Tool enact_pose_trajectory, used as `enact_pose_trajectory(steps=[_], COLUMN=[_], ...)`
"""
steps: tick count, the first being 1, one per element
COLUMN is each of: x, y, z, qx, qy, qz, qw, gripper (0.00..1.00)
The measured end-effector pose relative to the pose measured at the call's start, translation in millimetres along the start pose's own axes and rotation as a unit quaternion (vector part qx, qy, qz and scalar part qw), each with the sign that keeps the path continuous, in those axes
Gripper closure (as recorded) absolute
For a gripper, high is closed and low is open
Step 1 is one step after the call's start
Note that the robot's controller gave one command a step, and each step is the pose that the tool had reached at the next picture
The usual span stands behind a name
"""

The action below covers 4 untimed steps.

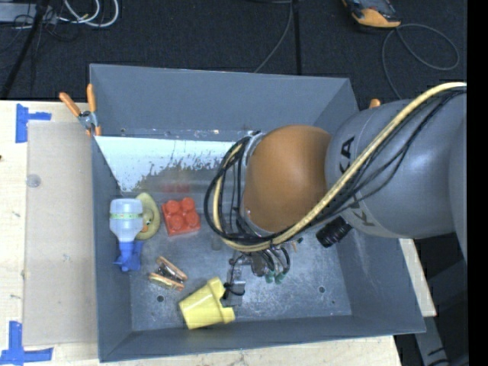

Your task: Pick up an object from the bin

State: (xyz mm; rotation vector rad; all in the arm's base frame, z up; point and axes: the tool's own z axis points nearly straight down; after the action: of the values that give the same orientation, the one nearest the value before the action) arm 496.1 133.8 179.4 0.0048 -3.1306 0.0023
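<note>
Nearest you, by the front wall of the bin (pixel 305 330), the yellow cup (pixel 204 309) lies on its side, long axis approx. left-right. The gripper (pixel 235 282) hangs just behind the cup's right end, i.e. the cup sits front-left of the claw, v. close. You can't tell whether the claw is released or clenched. Farther back-left: a wooden clothespin (pixel 168 273), then a red block (pixel 181 216).

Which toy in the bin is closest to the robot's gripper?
The yellow cup, lying on its side at the front of the bin, just beside the gripper. The red block, wooden clothespin and blue-capped bottle lie farther left.
</note>
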Motion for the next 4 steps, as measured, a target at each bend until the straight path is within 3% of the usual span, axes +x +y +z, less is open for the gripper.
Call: enact_pose_trajectory(steps=[1, 3, 4], x=[-1.8, 13.8, 19.1], y=[-0.8, 3.0, 0.9], z=[-4.3, 96.7, 60.1], qx=[-0.001, 0.000, 0.000], qy=[-0.0040, -0.0023, -0.0005], qz=[0.002, -0.056, -0.118], qw=[1.0000, 0.9984, 0.9930], gripper=[0.00, 0.00, 0.00])
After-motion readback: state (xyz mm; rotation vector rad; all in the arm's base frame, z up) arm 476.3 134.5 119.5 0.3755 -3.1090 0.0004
